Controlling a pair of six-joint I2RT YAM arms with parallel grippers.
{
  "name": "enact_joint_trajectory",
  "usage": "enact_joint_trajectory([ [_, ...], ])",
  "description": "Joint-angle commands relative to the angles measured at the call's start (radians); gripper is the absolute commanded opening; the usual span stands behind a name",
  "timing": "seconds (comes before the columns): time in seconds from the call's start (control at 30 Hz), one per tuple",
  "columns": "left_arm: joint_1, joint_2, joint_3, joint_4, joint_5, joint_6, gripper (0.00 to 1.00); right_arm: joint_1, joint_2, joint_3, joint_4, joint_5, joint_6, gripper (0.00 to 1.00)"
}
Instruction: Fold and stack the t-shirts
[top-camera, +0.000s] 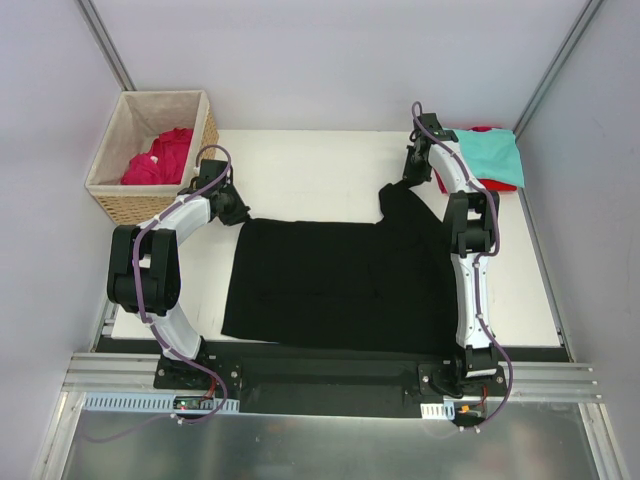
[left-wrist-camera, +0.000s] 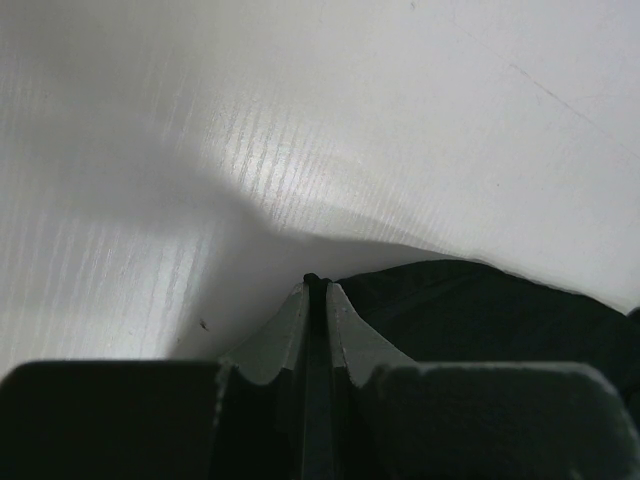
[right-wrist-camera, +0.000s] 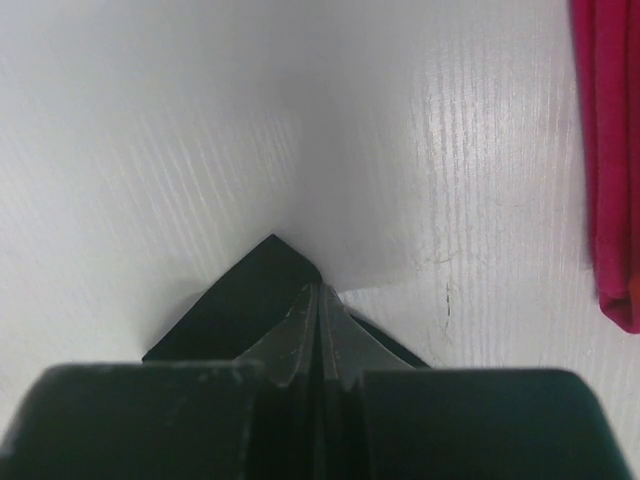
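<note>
A large black t-shirt lies spread across the middle of the table. My left gripper is at its far left corner, shut with a thin fold of the black cloth pinched between the fingertips. My right gripper is at the far right sleeve, its jaws shut on a pointed corner of the black cloth, which shows on both sides of the tips. A teal t-shirt lies on a red one at the back right corner. The red t-shirt's edge shows in the right wrist view.
A woven wicker basket with beige lining stands at the back left, with a crimson-pink t-shirt inside. The white table runs between the two grippers. Grey walls close in on both sides.
</note>
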Motion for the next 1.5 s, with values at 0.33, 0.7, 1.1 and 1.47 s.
enact_joint_trajectory([
  [0.33, 0.005, 0.013, 0.019, 0.009, -0.003, -0.003, 0.0, 0.01, -0.018, 0.004, 0.009, 0.009, 0.012, 0.45],
  [0.7, 0.007, 0.011, 0.014, 0.009, -0.009, -0.001, 0.0, 0.038, 0.017, 0.053, -0.029, 0.036, 0.009, 0.35],
  [1.1, 0.007, 0.027, 0.005, 0.011, -0.019, -0.01, 0.0, 0.061, 0.048, 0.093, -0.077, 0.084, 0.011, 0.09],
  [1.47, 0.008, 0.005, 0.0, 0.015, 0.0, 0.008, 0.0, 0.059, -0.048, -0.034, -0.012, 0.124, 0.015, 0.01],
])
